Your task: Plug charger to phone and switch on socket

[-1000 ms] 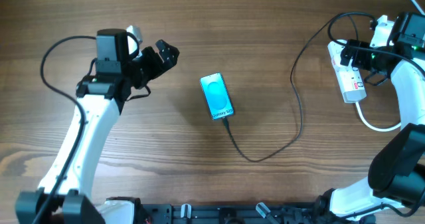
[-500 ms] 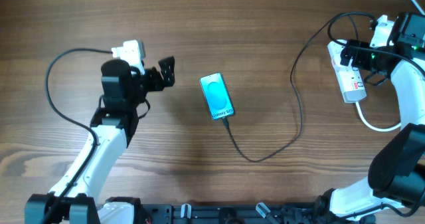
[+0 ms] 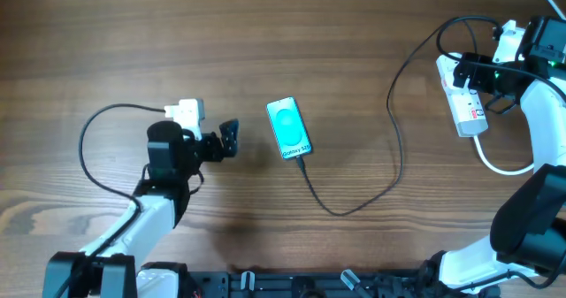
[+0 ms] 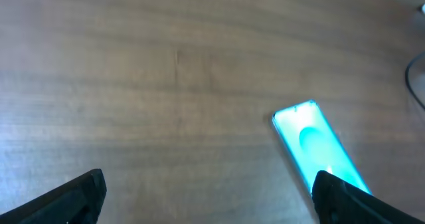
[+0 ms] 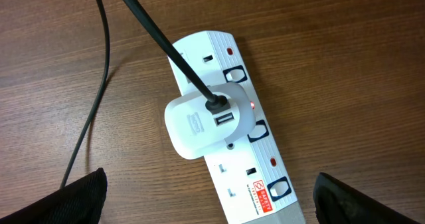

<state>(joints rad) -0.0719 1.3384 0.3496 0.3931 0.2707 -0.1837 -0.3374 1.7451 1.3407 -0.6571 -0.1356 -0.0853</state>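
Right gripper [image 3: 458,71] hovered, jaws spread and empty, over the white power strip [image 5: 242,171] at upper right. Left gripper [image 3: 230,139], also spread and empty, sat left of the phone [image 3: 289,128] at centre, with the charger cable [image 3: 393,130] apparently seated. Best press looked like one fingertip straight down on the rocker switch [image 5: 257,129] beside the white adapter [image 5: 199,124].

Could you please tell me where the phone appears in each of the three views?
Overhead: phone just left of centre.
Left wrist: phone at lower right.
Right wrist: not in it.
Landmark: the charger, seen overhead and in the right wrist view.
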